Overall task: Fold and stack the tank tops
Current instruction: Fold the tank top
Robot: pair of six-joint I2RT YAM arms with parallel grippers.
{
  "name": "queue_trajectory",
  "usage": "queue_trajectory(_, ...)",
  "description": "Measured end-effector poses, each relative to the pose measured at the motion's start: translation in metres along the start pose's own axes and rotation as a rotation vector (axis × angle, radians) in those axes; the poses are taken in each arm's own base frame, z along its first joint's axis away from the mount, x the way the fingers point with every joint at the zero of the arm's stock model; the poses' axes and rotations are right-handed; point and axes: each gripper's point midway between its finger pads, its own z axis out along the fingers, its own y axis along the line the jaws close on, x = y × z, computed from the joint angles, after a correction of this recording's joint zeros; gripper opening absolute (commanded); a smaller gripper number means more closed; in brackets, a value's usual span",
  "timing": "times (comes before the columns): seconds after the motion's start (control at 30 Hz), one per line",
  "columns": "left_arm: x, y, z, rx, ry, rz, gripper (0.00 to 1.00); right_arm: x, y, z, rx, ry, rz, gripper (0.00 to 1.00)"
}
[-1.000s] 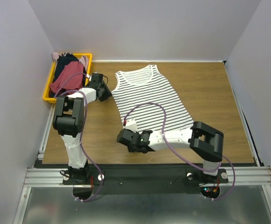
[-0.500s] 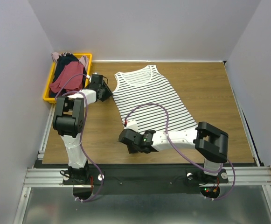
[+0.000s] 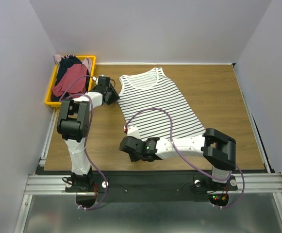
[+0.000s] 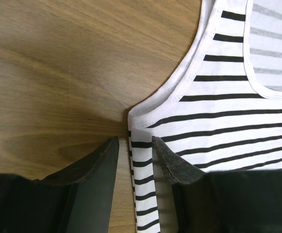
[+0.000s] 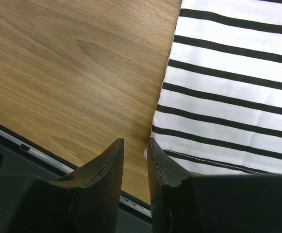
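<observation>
Cut off: the right arm (image 3: 184,143) covers the near-left hem corner of the striped tank top (image 3: 157,104) in the overhead view; each wrist view shows only part of the garment
Hard to make out: a dark red top (image 3: 70,77), a navy top (image 3: 70,63) and a pale pink top (image 3: 58,59) lie bunched in a yellow bin (image 3: 49,100) left of the striped tank top; their outlines cannot be told
Materials: soft white knit with thin black stripes, stitched hem and armhole binding, scooped neck; wood-grain table (image 3: 213,97); dark, wedge-shaped gripper fingers (image 5: 107,170)
Striped tank top: spread flat on the table, neck at the far end, hem at the near end
Left gripper (image 4: 134,141): jaws apart, straddling the striped tank top's left side seam just below the armhole, holding nothing
Right gripper (image 5: 135,141): jaws a narrow gap apart, gripping nothing, just beside the striped tank top's near-left hem corner, bare wood between the fingers
</observation>
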Motion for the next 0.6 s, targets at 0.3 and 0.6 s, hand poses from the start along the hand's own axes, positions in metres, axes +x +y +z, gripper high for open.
queue_trajectory(0.3, -0.002, -0.002, 0.003, -0.002, -0.006, 0.010, 0.44, 0.011, -0.010, 0.005, 0.062, 0.025, -0.026, 0.31)
queue_trajectory(0.6, -0.005, -0.005, 0.009, -0.005, -0.015, 0.021, 0.37, 0.024, -0.011, 0.010, 0.084, 0.045, -0.053, 0.32)
